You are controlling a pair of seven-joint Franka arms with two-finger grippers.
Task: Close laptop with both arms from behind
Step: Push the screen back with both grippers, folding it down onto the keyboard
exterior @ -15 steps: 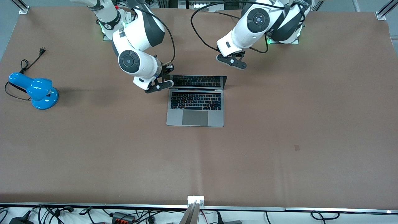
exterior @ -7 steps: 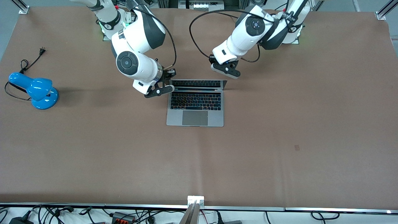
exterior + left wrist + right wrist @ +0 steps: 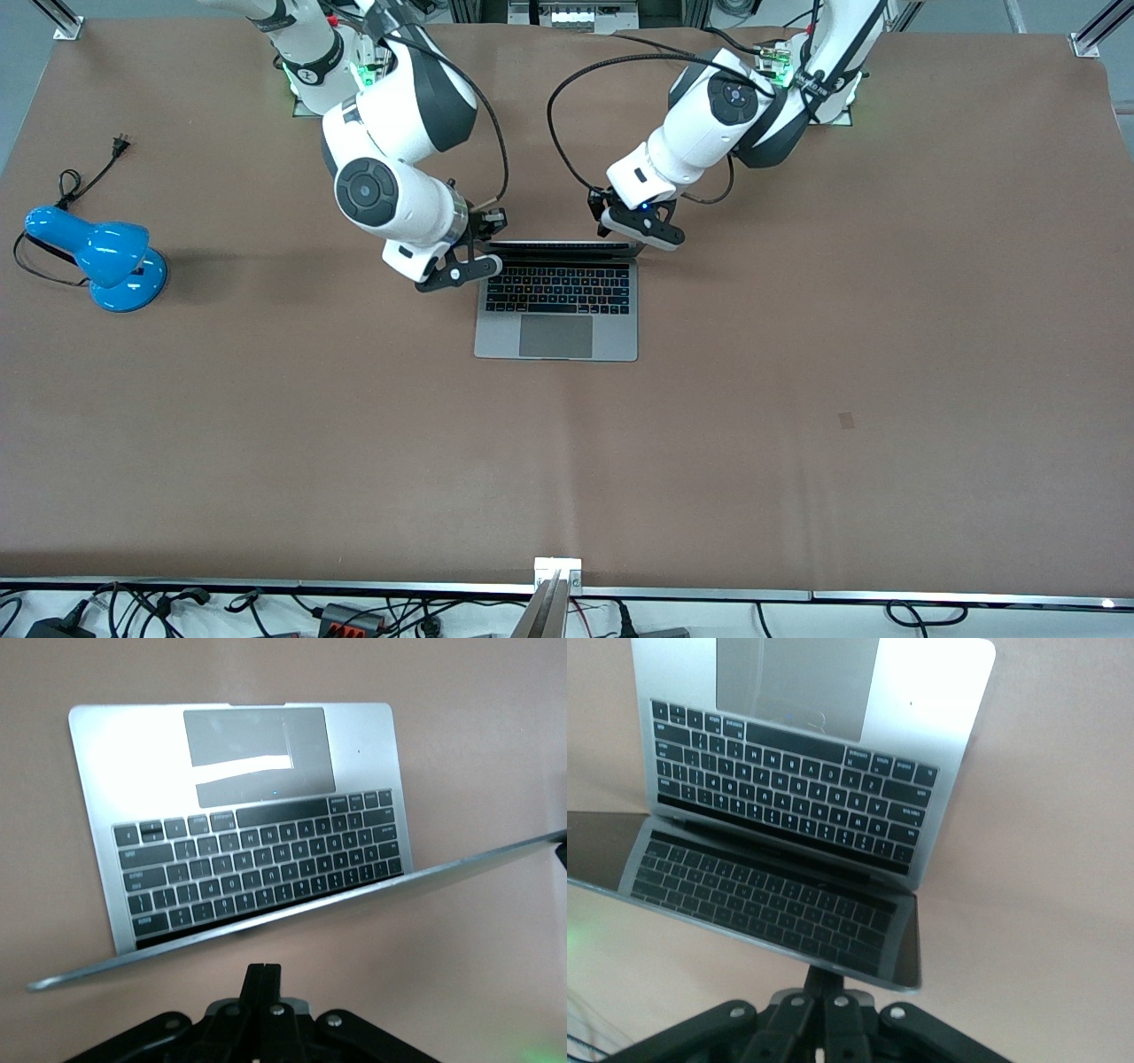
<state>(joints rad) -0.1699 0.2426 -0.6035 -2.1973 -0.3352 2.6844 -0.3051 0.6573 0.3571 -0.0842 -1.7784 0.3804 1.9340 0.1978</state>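
The silver-grey laptop (image 3: 556,335) lies open in the table's middle, its lid (image 3: 563,247) tilted forward over the black keyboard and showing almost edge-on. My right gripper (image 3: 490,234) is shut and sits at the lid's corner toward the right arm's end. In the right wrist view its fingers (image 3: 833,978) press against the lid's top edge (image 3: 859,967), and the dark screen mirrors the keys. My left gripper (image 3: 618,232) is shut at the lid's other corner. In the left wrist view it (image 3: 263,968) sits just off the lid's thin edge (image 3: 292,915); contact is not clear.
A blue desk lamp (image 3: 97,257) with a black cord and plug (image 3: 89,173) lies at the right arm's end of the brown table (image 3: 797,399). Cables and a metal bracket (image 3: 556,567) line the table's near edge.
The lid has tipped forward from leaning back to nearly edge-on. My left gripper has come down from above the table to the lid's corner. My right gripper has followed the lid forward.
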